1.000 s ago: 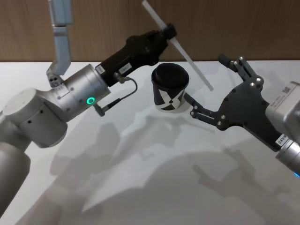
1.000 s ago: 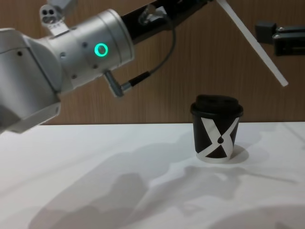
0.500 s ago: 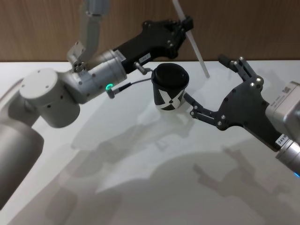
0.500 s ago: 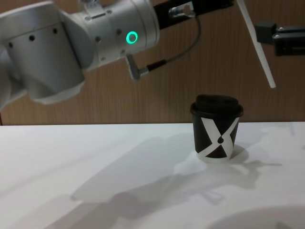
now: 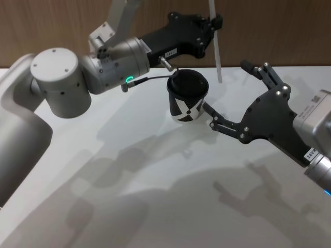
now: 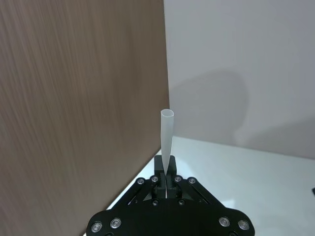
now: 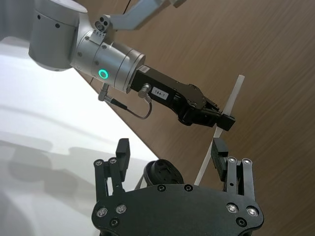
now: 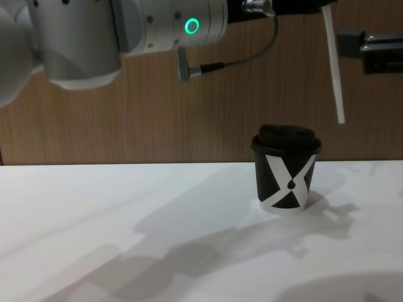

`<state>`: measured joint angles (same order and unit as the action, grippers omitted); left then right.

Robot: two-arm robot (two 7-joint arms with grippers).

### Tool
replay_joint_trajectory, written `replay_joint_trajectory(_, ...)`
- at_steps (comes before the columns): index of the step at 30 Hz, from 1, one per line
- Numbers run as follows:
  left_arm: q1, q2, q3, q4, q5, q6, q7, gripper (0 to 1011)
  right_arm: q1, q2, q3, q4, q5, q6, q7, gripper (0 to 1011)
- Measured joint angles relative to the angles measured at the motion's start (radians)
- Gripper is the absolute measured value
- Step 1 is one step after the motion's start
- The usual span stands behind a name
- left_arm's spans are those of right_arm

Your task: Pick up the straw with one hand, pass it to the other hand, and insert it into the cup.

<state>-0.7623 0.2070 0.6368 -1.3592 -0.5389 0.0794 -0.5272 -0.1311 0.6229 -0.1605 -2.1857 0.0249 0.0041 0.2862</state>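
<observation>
The left gripper [image 5: 216, 21] reached in from the left, high above the table [image 5: 155, 170], its silver wrist showing a green ring. Its fingers were pressed together on the straw [image 5: 217, 51], pinching it well up its length. A short piece stuck out above the fingers and the longer piece hung below. In the left wrist view the straw rose straight out from between the closed fingertips, with the wood wall [image 6: 74, 98] behind it.

The straw stood almost upright, leaning only a little. From the chest view its lower end hung in the air, above the level of the lid and a bit to the right of it. It touched neither the lid nor the table.

The cup [image 5: 187, 98] stood upright on the table, below the left gripper and just left of the straw's line. Its domed lid was on and the white X faced the robot.

To the right, the right gripper [image 5: 226, 86] was held well above the table with its fingers spread wide apart and nothing between them. From the head view one finger reached toward the base of the cup and stopped just beside it. The other finger pointed up toward the wall, near the straw's lower end but apart from it. In the right wrist view the straw ran behind one of its fingertips, and I could not tell how far back it was.
</observation>
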Motion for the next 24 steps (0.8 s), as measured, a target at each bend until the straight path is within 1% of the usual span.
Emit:
replay_joint_trajectory(8,-0.033,0.002,0.013,-0.002,0.036,0.075,0.022,14,0.000,0.000,0.000,0.000,0.000,0.000,0.000,1001)
replay_joint_trajectory(19,-0.059,0.006,0.025,-0.002,0.080,0.124,0.040,14,0.000,0.000,0.000,0.000,0.000,0.000,0.000,1001)
replay_joint_trajectory(24,-0.066,0.007,0.027,-0.001,0.094,0.136,0.043,12,0.000,0.000,0.000,0.000,0.000,0.000,0.000,1001)
